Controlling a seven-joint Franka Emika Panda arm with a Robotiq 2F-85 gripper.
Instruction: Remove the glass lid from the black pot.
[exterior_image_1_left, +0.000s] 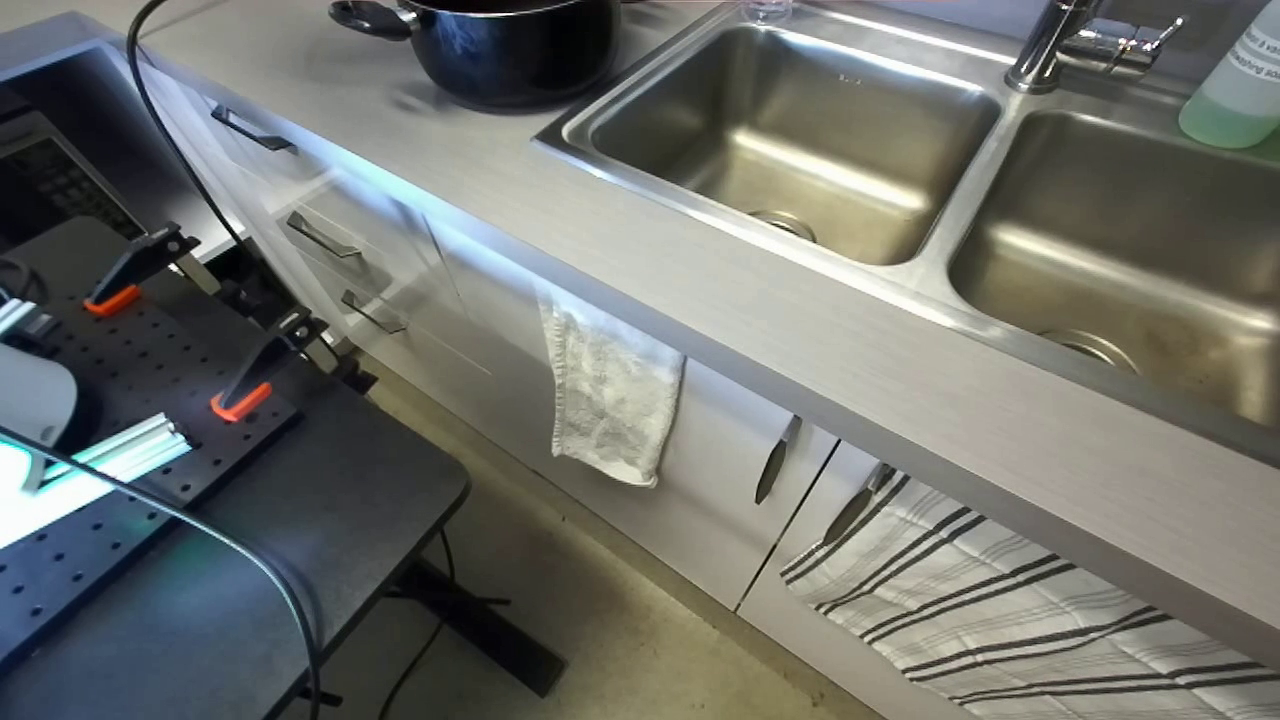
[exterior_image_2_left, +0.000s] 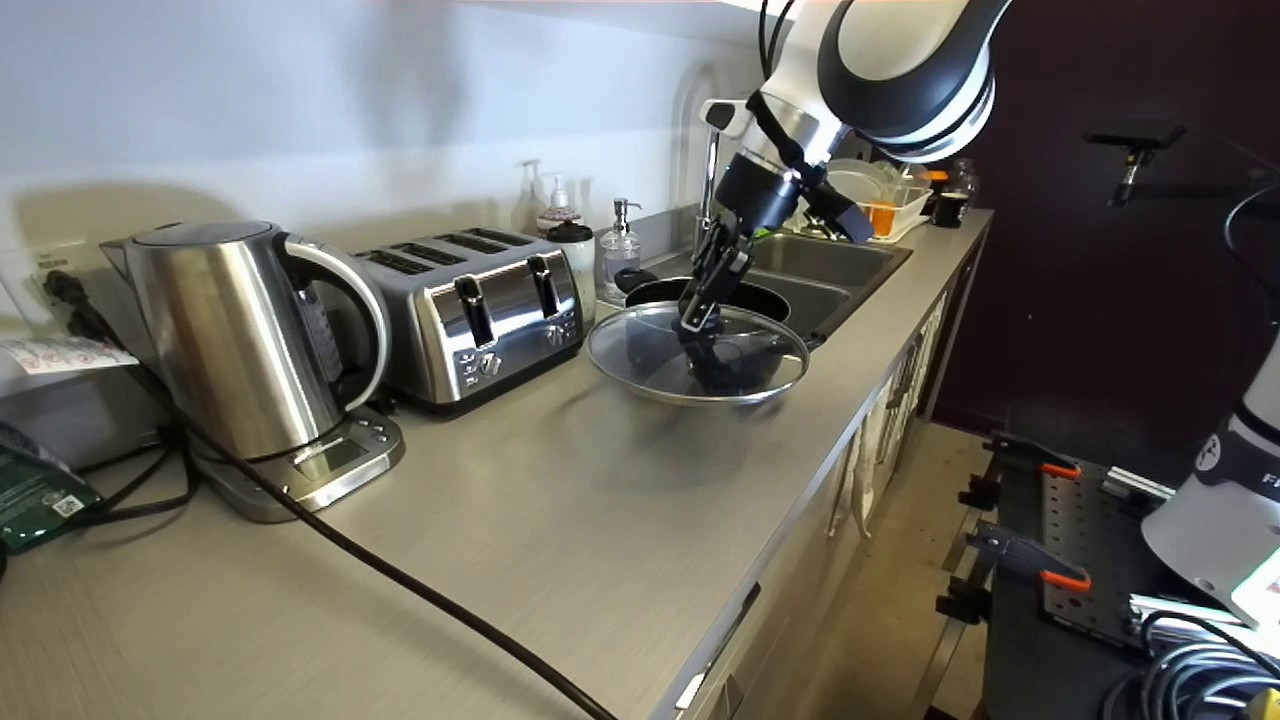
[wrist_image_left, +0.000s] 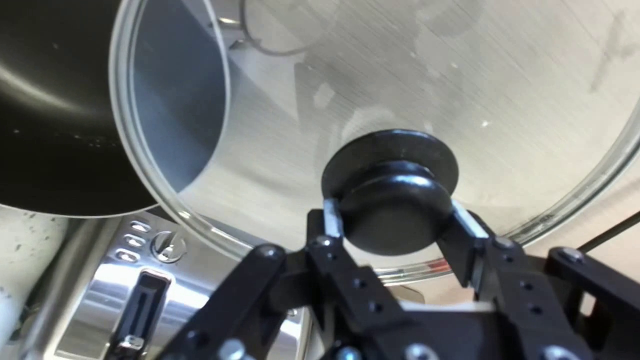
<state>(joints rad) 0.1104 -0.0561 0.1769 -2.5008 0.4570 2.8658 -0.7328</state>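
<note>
The glass lid is a clear disc with a metal rim and a black knob. My gripper is shut on the knob in the wrist view, one finger on each side. The lid is off the pot, held over the counter and slightly tilted; its exact height is hard to tell. The black pot stands uncovered on the counter beside the sink. It is partly hidden behind the lid and gripper in an exterior view. Its dark inside fills the left of the wrist view.
A steel toaster and a kettle stand along the wall. Soap bottles stand behind the pot. The double sink and tap lie beyond it. A black cable crosses the counter.
</note>
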